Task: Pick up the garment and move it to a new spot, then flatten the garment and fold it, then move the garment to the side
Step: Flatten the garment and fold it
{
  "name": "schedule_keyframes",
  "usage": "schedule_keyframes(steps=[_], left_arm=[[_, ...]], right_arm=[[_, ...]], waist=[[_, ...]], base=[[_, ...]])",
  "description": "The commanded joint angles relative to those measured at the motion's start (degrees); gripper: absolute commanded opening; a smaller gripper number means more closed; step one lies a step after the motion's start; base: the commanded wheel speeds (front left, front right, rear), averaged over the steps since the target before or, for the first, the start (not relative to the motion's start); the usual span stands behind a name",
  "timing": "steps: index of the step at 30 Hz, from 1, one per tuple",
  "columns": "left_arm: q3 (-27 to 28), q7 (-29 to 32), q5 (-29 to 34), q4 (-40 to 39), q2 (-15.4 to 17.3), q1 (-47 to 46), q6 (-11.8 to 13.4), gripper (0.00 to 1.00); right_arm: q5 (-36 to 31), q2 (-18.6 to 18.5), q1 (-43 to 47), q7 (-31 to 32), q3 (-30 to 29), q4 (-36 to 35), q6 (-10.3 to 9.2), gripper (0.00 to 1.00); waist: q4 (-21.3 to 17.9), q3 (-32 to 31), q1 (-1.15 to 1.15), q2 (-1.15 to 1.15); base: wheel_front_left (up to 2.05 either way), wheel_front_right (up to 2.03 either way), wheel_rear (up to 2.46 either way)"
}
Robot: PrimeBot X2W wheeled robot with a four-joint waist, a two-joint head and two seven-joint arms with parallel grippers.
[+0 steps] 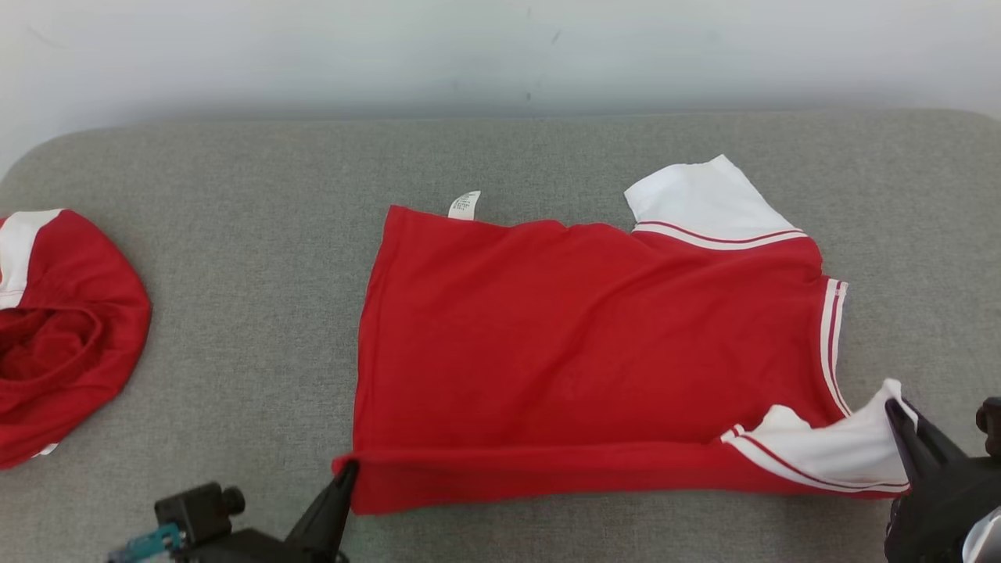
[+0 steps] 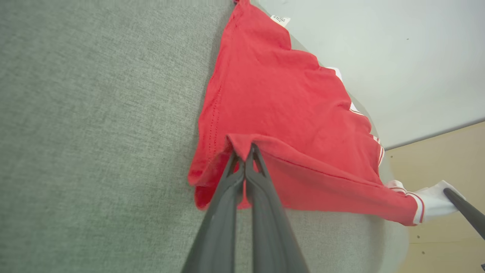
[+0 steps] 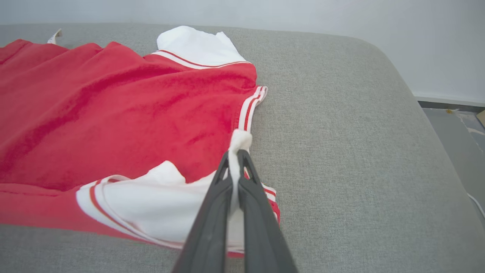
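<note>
The garment (image 1: 579, 336) is a red T-shirt with white sleeves, spread across the grey cushioned surface (image 1: 258, 258), its near edge lifted and turned over. My left gripper (image 1: 346, 469) is shut on the red hem corner (image 2: 242, 146) at the shirt's near left. At the near right, my right gripper (image 1: 891, 407) is shut on the white sleeve (image 3: 238, 142), which it pinches between its fingertips. The far sleeve (image 1: 700, 199) lies flat at the back, and a white label (image 1: 464, 205) sticks out at the far left corner.
A second red and white garment (image 1: 62, 328) lies bunched at the left edge of the surface. A pale wall (image 1: 500, 47) runs behind. The cushion's right edge (image 3: 413, 125) drops off to a floor.
</note>
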Motion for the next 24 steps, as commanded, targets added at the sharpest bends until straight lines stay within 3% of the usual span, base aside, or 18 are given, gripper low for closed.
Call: schedule_keyframes(steps=[1,15,24], left_arm=[[0.0,-0.2,0.3,0.5,-0.4,-1.0,0.0,0.0],[-1.9,-2.5,5.5,11.0,-3.6,-12.1,-0.8,0.0],[-2.1,-3.9,6.7,14.9,-4.5,-16.3,-1.3,0.0]], right_arm=[[-0.5,-0.5,-0.6,-0.8,0.1,0.4,-0.13,0.0],[-4.3,-5.1,-9.8,-15.5,5.1,6.8,-0.13,0.0],[-6.0,-5.0,-16.0,-22.2,7.8,12.2,-0.13,0.0]], waist=[[0.3,0.4,0.0,0.0],[0.3,3.7,0.0,0.0],[0.6,6.1,0.0,0.0]], base=[[0.0,0.0,0.0],[0.0,0.0,0.0],[0.0,0.0,0.0]])
